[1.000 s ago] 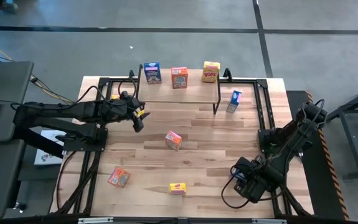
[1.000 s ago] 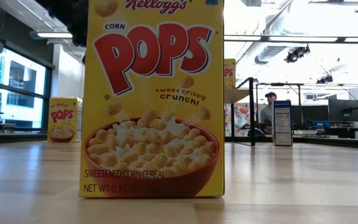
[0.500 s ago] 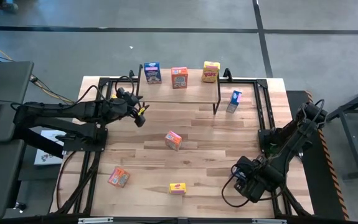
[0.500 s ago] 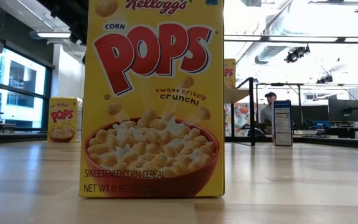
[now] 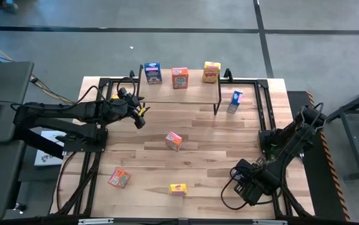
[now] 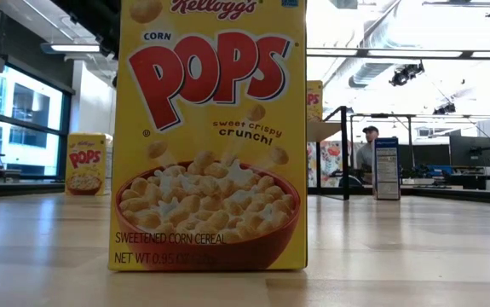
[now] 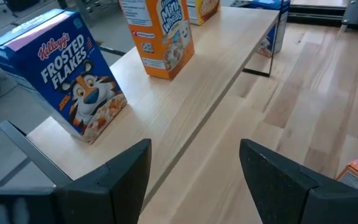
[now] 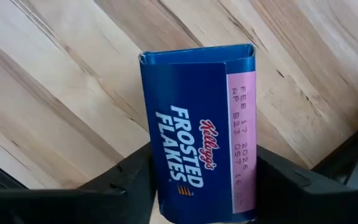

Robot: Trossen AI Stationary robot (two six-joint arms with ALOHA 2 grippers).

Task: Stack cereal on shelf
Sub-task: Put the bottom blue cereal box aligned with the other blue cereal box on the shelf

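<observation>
On the shelf (image 5: 179, 94) at the far edge stand three cereal boxes: blue (image 5: 152, 73), orange (image 5: 180, 78) and yellow (image 5: 211, 72). My left gripper (image 5: 140, 115) hovers open just short of the shelf's left end (image 7: 185, 93), facing the blue box (image 7: 66, 81). At the near right my right gripper (image 5: 248, 185) points down, shut on a blue cereal box (image 8: 197, 130) that the arm hides in the high view. More boxes sit on the table: blue (image 5: 235, 101), orange (image 5: 174, 140), orange (image 5: 119, 178), yellow (image 5: 178, 189). My right gripper pinches the blue box between its two fingers (image 8: 129, 180), one on each long side of the box's top end (image 8: 160, 174). The fingers come from above, pointing down. The printed top flap faces the wrist camera. Whether the box's bottom rests on the table cannot be seen.
Black frame rails (image 5: 263, 106) run along the table's edges. In the low view the near yellow box (image 6: 209, 136) fills the foreground, with another yellow box (image 6: 85, 164) far left. A person (image 6: 370, 136) sits in the room beyond. Bare wood lies between the loose boxes.
My left gripper has turned a little at the wrist, its tip swinging toward the shelf. The boxes on the shelf and table have kept their places.
</observation>
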